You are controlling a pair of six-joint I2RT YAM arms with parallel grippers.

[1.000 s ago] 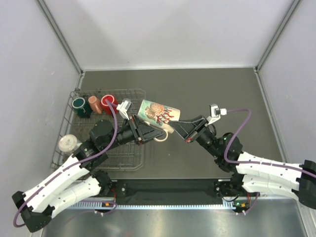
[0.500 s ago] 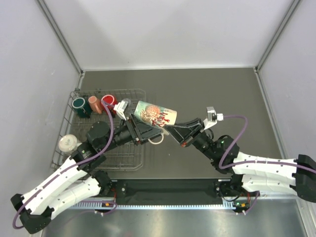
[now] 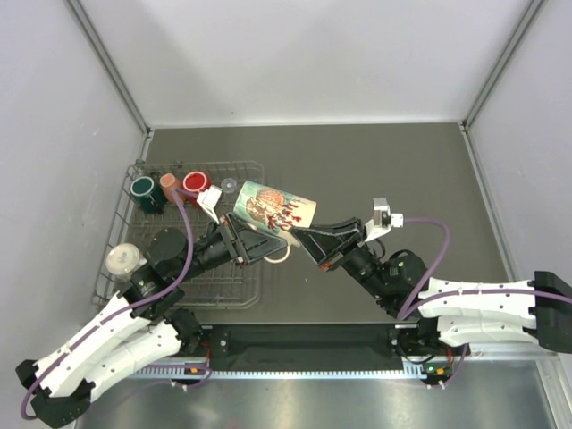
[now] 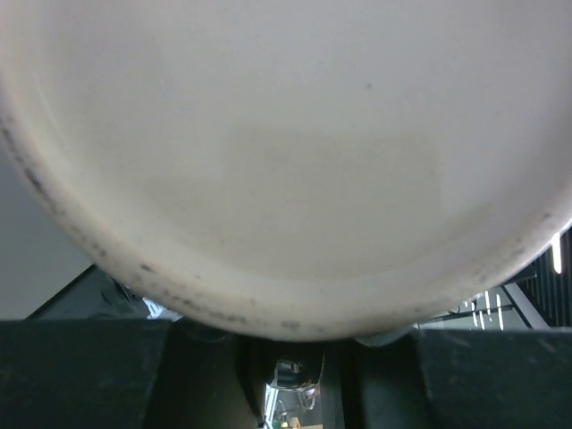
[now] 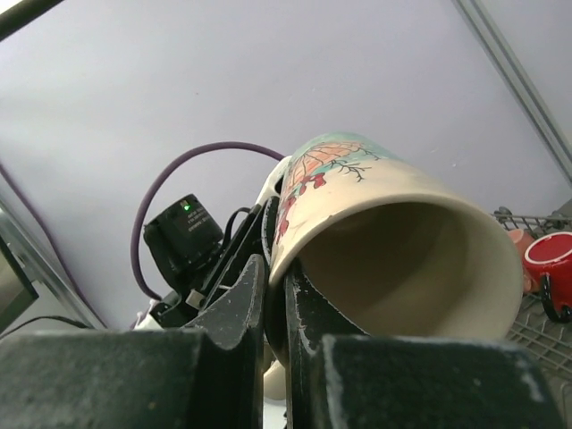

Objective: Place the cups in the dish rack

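The right gripper (image 5: 275, 275) is pinched narrow on the rim of one tall cream ceramic mug (image 3: 273, 206), one finger inside the mouth and one outside. The mug is painted in orange, teal and red; whether any of the paint is lettering is too small to tell. The left gripper (image 3: 264, 245) sits at the mug's other end, just below its cream base and beside its white loop handle. Its jaws look drawn close together, but I cannot tell whether they clamp anything.

The mug lies on its side between the two grippers, mouth turned away from the one silver-grey wire dish rack (image 3: 234, 288). It hangs across the rack's right edge near the far corner, mostly beyond the rack.

Five more cups stand in the rack. Four line its far side:
- one dark green mug (image 3: 143, 189) at the far left corner
- one tan handleless cup (image 3: 169, 186)
- one red mug (image 3: 195, 182)
- one tiny clear glass (image 3: 230, 187) towards the far right corner

One whitish cup (image 3: 122, 260) stands at the rack's left side, nearer the arm bases.

The left arm lies across the rack's middle and hides much of the grid. Its purple cable (image 3: 186, 234) runs just under the red mug. The rack sits on the left part of a dark grey table (image 3: 402, 170).
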